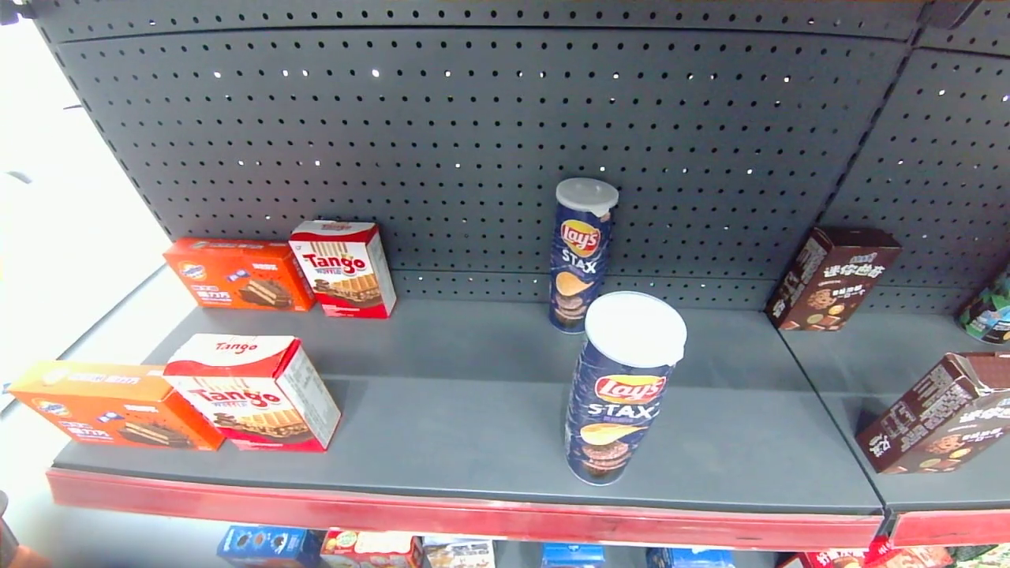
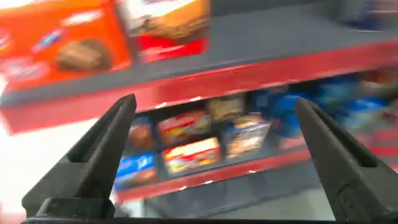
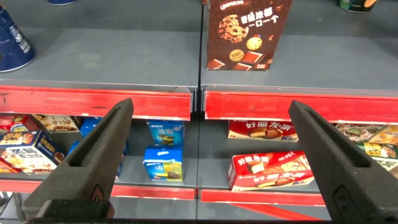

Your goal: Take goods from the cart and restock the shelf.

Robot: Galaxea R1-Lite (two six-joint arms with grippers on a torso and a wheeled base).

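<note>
Left gripper (image 2: 214, 101) and right gripper (image 3: 211, 104) were released and empty before the shelf's red edge (image 1: 442, 509), presumably free to fetch cart goods. Behind that edge, near chip can (image 1: 619, 394) and far chip can (image 1: 582, 252) stood upright, labels outward.

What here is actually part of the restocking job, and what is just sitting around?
Job: grey shelf, chip cans, wafer boxes, cookie boxes, left claw, right claw, both open and empty.
Just around: pegboard wall, lower-shelf snacks.
</note>
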